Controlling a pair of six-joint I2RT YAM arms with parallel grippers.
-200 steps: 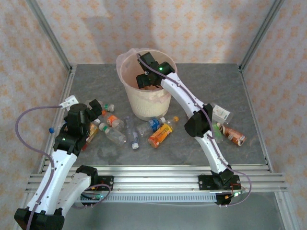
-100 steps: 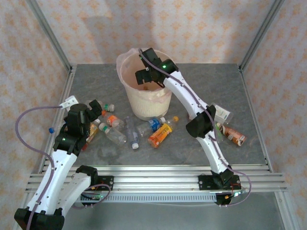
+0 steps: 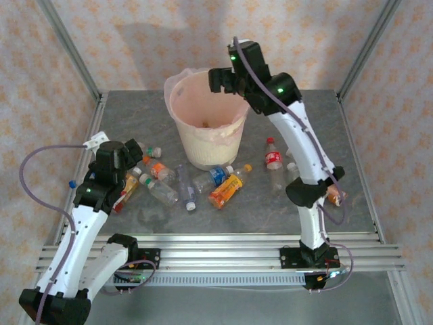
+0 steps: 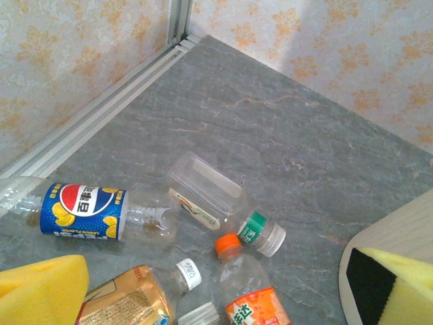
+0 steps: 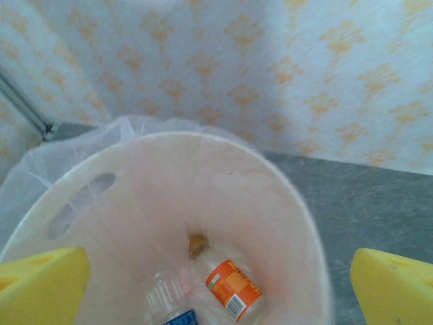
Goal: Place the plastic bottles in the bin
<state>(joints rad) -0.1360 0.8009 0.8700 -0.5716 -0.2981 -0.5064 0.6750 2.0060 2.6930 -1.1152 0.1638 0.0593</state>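
Right gripper (image 3: pixel 219 78) above the bin (image 3: pixel 203 150), at its far rim, with fingers wide apart and empty. Orange-label bottle (image 5: pixel 230 284) lies inside the bin. Left gripper (image 3: pixel 135 150), fingers apart, hovers over loose bottles (image 4: pixel 84 211) — left of the bin.

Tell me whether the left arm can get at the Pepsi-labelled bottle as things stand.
Probably yes: the left hand hangs open close to it, and the Pepsi-labelled bottle lies on its side with nothing lying over it.

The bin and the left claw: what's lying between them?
In the top view, a clear bottle and an orange-labelled bottle lie between the left gripper and the bin, then a strip of bare table.
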